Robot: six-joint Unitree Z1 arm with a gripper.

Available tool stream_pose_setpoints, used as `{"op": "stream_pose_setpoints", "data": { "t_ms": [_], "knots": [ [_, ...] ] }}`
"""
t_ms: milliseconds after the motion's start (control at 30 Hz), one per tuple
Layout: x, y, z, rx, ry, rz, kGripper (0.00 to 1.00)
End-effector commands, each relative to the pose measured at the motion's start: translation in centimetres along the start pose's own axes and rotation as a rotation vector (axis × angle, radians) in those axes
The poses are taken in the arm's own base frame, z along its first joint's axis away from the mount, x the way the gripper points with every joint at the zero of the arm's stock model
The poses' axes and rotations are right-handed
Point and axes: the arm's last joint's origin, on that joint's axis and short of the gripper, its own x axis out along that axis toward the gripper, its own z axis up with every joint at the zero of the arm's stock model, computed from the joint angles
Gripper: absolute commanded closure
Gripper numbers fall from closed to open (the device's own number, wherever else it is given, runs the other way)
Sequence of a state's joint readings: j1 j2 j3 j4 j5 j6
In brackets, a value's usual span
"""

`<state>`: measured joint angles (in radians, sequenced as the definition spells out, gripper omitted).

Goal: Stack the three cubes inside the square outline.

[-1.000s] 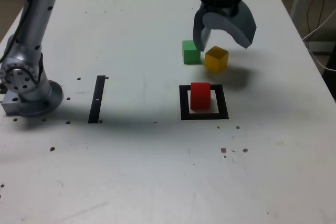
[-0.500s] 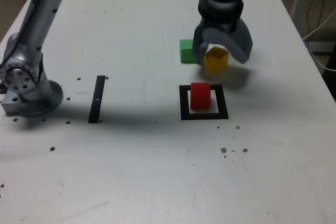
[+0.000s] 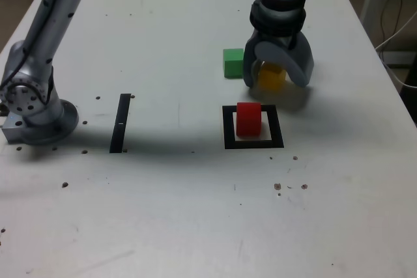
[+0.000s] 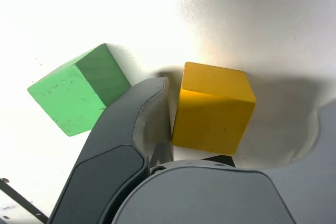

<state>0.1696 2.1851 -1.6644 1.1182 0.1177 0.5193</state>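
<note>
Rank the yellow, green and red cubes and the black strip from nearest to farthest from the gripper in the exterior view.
1. Yellow cube: between the open jaws of the gripper.
2. Green cube: just beyond the jaw on the exterior view's left.
3. Red cube: below them, inside the square outline.
4. Black strip: far off to the left.

The white, dark-flecked counter point(image 3: 176, 213) bears a green cube point(image 3: 233, 63), a yellow cube point(image 3: 272, 77), a black square outline point(image 3: 277, 127) and a thin black strip point(image 3: 120, 123).
</note>
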Motion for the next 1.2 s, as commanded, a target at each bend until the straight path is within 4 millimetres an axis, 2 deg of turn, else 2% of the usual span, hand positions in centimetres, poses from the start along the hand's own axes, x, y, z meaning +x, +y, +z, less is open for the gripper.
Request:
{"op": "stream_pose_setpoints", "data": {
  "t_ms": [0,100,167,933,1167],
  "knots": [
    [0.0,-0.1,0.3,-0.008,-0.001,0.007,0.5],
    [-0.1,-0.2,0.3,-0.011,-0.005,0.018,0.67],
    [-0.2,-0.2,0.4,-0.01,-0.006,0.022,0.71],
    [-0.8,-0.5,0.1,-0.007,-0.011,0.018,0.71],
    [-2.6,-1.2,-0.6,-0.028,-0.033,0.028,0.71]
  ]
}}
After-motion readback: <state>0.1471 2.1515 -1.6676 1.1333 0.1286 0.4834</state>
